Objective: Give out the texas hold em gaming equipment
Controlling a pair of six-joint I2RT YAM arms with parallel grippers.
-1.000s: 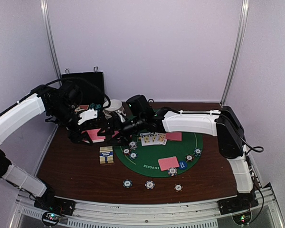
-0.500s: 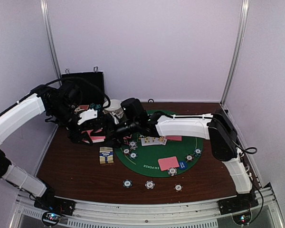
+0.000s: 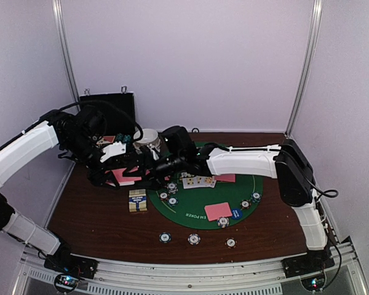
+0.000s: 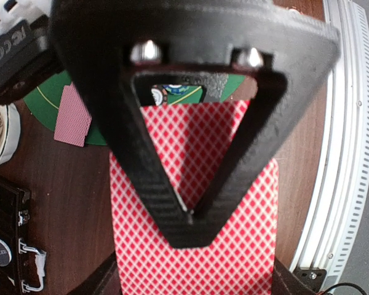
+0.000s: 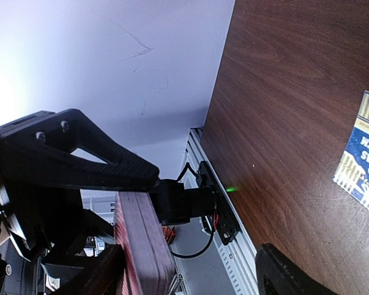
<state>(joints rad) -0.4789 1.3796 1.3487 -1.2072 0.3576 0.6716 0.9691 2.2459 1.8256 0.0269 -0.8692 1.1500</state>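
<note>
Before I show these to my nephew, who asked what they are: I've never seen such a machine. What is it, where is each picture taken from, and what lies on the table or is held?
These are two robot arms bolted at the table's near edge, each ending in a two-finger gripper. The wide picture comes from a camera above and behind them. The other two come from cameras on the wrists. On the table lies a round green mat with face-up cards, face-down pink cards and small chips. Three more chips sit nearer the arms, and a card box lies left of the mat. The left gripper is shut on a deck of pink-backed cards. The right gripper, open, reaches toward that deck.
</note>
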